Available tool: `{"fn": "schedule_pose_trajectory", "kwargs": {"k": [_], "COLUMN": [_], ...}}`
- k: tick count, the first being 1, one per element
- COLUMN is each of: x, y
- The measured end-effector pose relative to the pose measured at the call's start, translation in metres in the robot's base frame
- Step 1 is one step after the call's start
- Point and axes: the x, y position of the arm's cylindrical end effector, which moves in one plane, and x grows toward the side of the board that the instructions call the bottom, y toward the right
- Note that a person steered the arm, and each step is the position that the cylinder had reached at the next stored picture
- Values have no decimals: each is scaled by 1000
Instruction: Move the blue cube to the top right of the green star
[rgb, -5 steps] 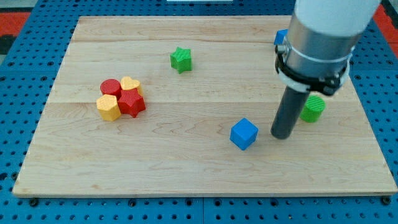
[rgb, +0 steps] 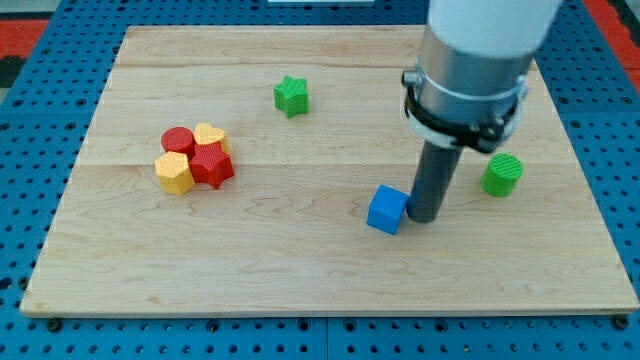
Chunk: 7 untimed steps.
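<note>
The blue cube (rgb: 386, 210) lies on the wooden board right of centre, toward the view's bottom. My tip (rgb: 423, 218) rests against the cube's right side. The green star (rgb: 291, 95) sits toward the view's top, left of centre, well up and to the left of the cube. The arm's grey body hangs over the board's upper right and hides what is behind it.
A green cylinder (rgb: 501, 175) stands to the right of my tip. A cluster at the left holds a red cylinder (rgb: 178, 141), a yellow heart (rgb: 209, 135), a red star (rgb: 211, 165) and a yellow block (rgb: 175, 173). The board's edge (rgb: 330, 312) runs along the view's bottom.
My tip has moved left and reached the blue cube's right side. The cube has shifted slightly to the left. A blue block seen at the upper right earlier is now hidden behind the arm.
</note>
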Motion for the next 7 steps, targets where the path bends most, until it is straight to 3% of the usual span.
{"fn": "schedule_pose_trajectory", "kwargs": {"k": [3, 4, 5, 6, 7], "x": [49, 25, -25, -45, -27], "y": [-19, -47, -49, -49, -45]}}
